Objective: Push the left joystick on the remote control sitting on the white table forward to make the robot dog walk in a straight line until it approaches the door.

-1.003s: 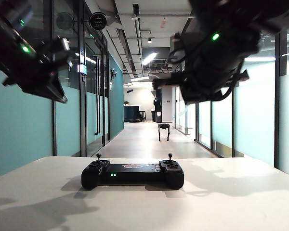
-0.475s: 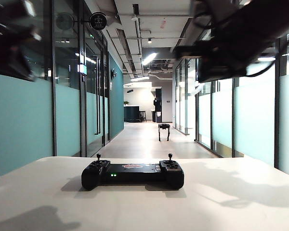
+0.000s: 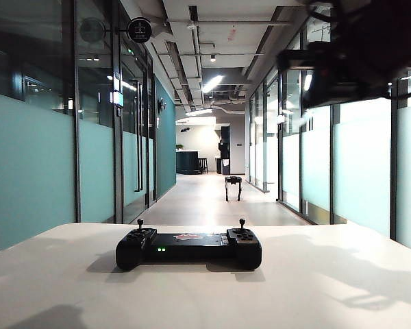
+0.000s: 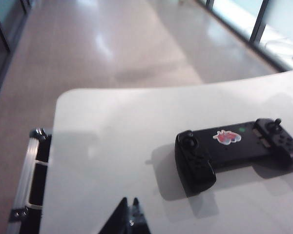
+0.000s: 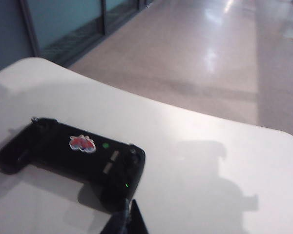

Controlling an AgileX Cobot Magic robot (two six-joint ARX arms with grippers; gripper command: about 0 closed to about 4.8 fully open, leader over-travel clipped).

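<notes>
The left gripper (image 4: 129, 214) is seen pinched together, holding nothing, high above the white table (image 4: 112, 156). The right gripper (image 5: 127, 214), likewise closed and empty, is raised too. The remote control (image 3: 188, 247) lies near the tabletop's far edge, its left joystick (image 3: 140, 222) untouched; the robot dog (image 3: 233, 186) stands down the corridor. Staying raised away from the joystick is judged next. A glass door can be picked out on the corridor's left.
</notes>
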